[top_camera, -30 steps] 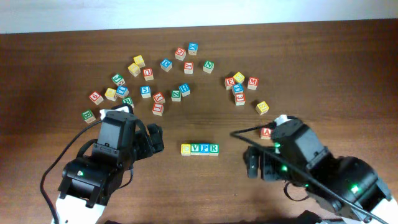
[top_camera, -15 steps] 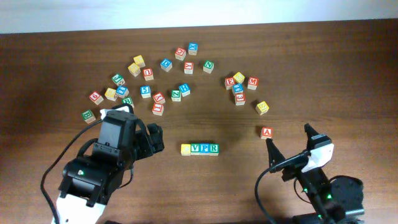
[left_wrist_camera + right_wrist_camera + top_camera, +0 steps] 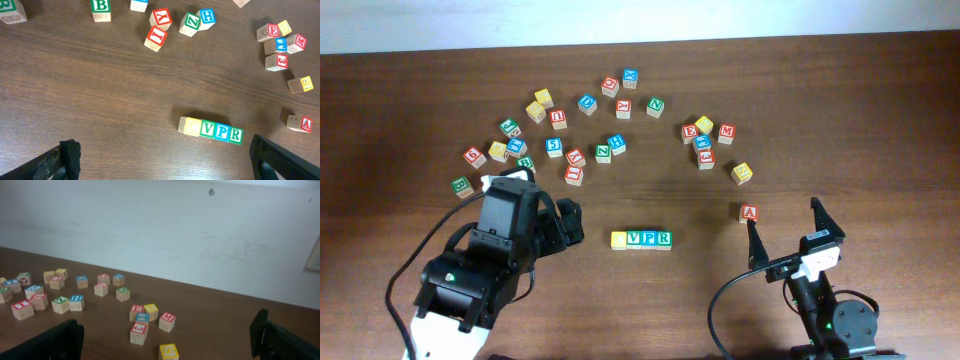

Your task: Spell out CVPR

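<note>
The left gripper (image 3: 163,146) holds its two black fingers (image 3: 67,156) far apart, and between them there is only the dark brown wooden table (image 3: 100,100). Just ahead of this gripper, nearer to its right finger than to its left one, lies the row of four small wooden letter cubes (image 3: 211,130). It is made of a yellow cube with a pale C (image 3: 190,125), a green V cube (image 3: 207,129), a blue P cube (image 3: 222,132) and a green R cube (image 3: 235,134). The four cubes touch side by side in one straight line and read CVPR. Farther ahead, well apart from the row, a red I cube (image 3: 156,37) and a red Y cube (image 3: 161,18) stand close together. Beyond them, more scattered letter cubes (image 3: 560,130) are spread in a wide arc.

The right gripper (image 3: 785,224) also has its fingers spread and carries nothing. They point toward the far side of the table, and its camera looks across the table to a white wall (image 3: 150,230). In the overhead view a red A cube (image 3: 748,212) stands just beside the tip of its left finger; I cannot tell if they touch. The CVPR row lies to the left of this gripper, apart from it. Ahead of it is a single yellow cube (image 3: 742,172), and beyond that a small cluster of red, yellow and blue cubes (image 3: 705,142).
</note>
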Action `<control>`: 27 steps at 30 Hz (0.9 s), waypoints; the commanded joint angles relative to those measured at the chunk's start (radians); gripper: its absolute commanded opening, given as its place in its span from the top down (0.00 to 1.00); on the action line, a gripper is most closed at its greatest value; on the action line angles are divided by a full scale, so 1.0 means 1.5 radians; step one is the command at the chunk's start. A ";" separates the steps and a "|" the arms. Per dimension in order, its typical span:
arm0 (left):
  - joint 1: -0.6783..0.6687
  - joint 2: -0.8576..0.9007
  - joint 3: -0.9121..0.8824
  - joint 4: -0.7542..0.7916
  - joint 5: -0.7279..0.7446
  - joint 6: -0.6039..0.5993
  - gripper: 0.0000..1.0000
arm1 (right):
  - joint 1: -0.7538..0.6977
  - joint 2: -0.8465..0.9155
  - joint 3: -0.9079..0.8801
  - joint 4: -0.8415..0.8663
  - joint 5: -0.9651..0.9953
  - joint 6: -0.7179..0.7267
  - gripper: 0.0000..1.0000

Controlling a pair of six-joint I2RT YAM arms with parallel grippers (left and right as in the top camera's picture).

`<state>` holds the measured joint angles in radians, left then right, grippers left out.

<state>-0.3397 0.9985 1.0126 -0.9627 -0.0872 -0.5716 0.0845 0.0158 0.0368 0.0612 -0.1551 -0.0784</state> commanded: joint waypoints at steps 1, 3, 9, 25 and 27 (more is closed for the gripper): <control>0.003 -0.001 0.005 -0.001 -0.010 0.001 0.01 | -0.006 -0.008 -0.021 0.020 0.007 0.003 0.02; 0.003 -0.001 0.005 -0.001 -0.010 0.001 0.01 | -0.014 -0.008 -0.021 0.008 0.006 0.006 0.02; 0.003 -0.001 0.005 -0.001 -0.010 0.001 0.01 | -0.036 -0.008 -0.021 -0.089 0.037 0.016 0.01; 0.003 -0.001 0.005 -0.001 -0.010 0.001 0.01 | -0.050 -0.008 -0.021 -0.097 0.107 0.040 0.02; 0.003 -0.001 0.005 -0.001 -0.010 0.001 0.01 | -0.049 -0.008 -0.021 -0.096 0.107 0.040 0.02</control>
<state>-0.3397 0.9985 1.0126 -0.9627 -0.0872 -0.5716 0.0196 0.0128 0.0105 -0.0750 -0.0113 -0.0086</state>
